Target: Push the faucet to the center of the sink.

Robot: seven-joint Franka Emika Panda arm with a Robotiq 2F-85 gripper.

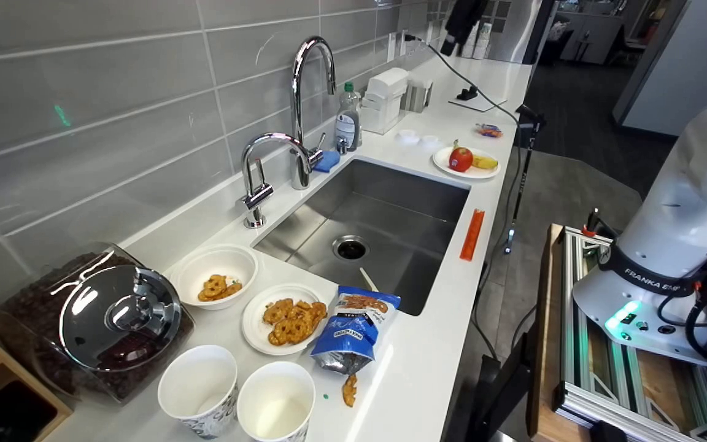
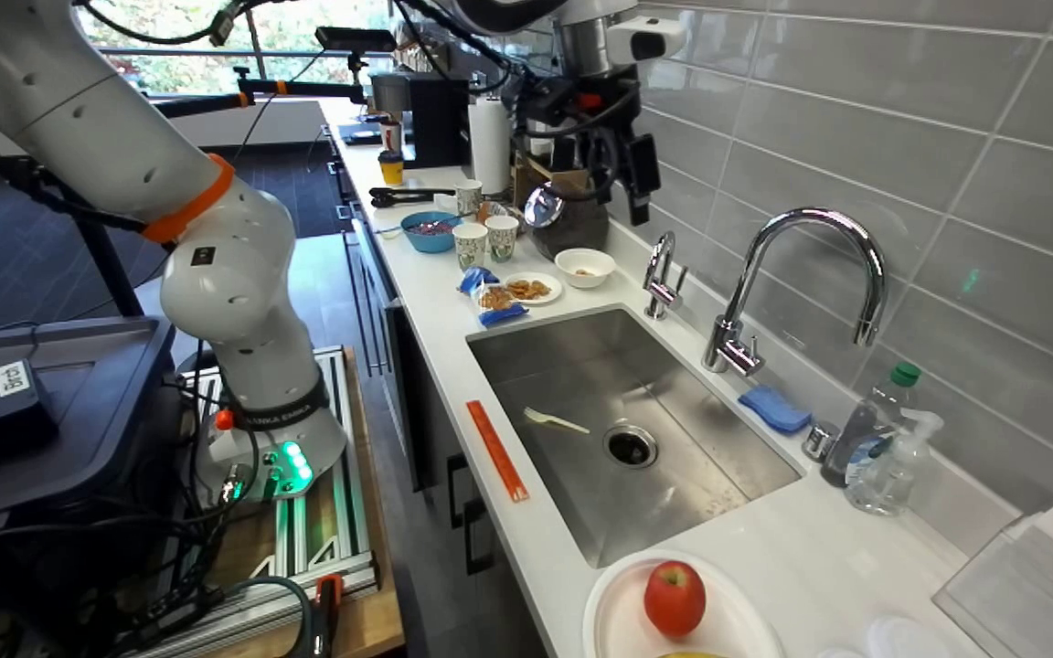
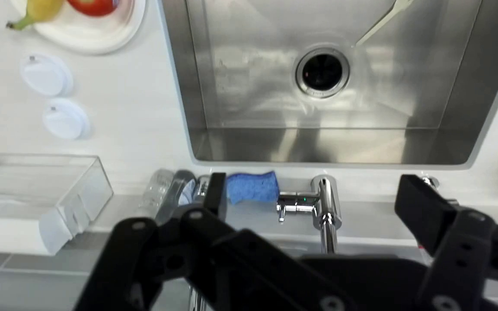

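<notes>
Gripper point(image 3: 318, 196) hangs spread and empty; beyond it the faucet point(image 3: 327, 204), aimed aside from the sink point(image 3: 253, 97), apparently awaits pushing.

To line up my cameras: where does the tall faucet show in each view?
In an exterior view: tall faucet, above centre, slightly left.
In an exterior view: tall faucet, right of centre.
Wrist view: tall faucet, lower right of centre, partly behind the pincer.
Shared landmark: blue sponge, beside the tall faucet's base in each.

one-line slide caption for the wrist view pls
Open gripper framing the chrome gooseneck faucet and a blue sponge, both beside the stainless-steel sink.
</notes>
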